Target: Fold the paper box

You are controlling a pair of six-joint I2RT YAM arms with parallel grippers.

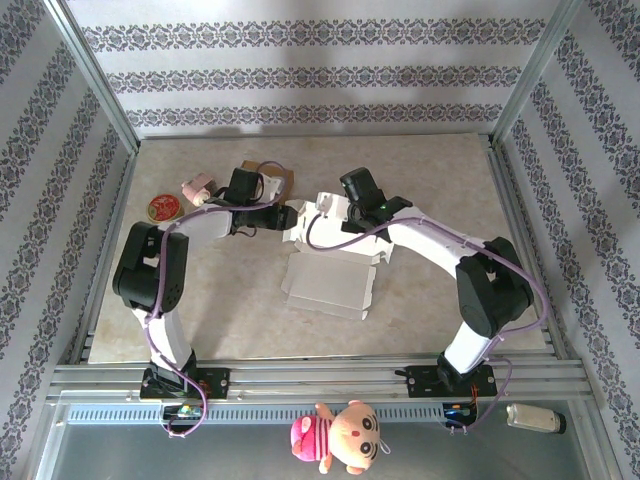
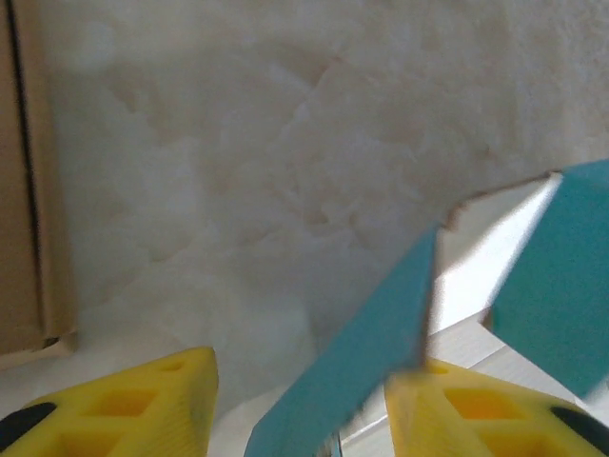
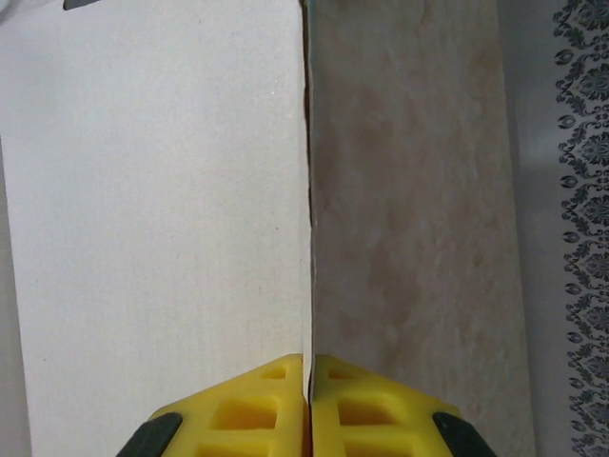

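The paper box (image 1: 330, 282) lies partly folded in the middle of the table, white inside, with flaps raised at its far end. In the left wrist view its outside shows as a teal flap (image 2: 371, 352). My left gripper (image 2: 300, 373) is open, and the teal flap slants between its yellow fingers (image 2: 157, 395), leaning against the right one. In the top view this gripper (image 1: 283, 217) sits at the box's far left corner. My right gripper (image 3: 307, 364) is shut on the thin edge of a white box panel (image 3: 162, 209), at the box's far end (image 1: 322, 208).
A brown cardboard piece (image 1: 276, 176) lies behind the left gripper and shows at the left edge (image 2: 19, 190) of the left wrist view. A pink object (image 1: 197, 187) and a red round disc (image 1: 163, 208) sit at the far left. A plush toy (image 1: 338, 437) lies off the near edge.
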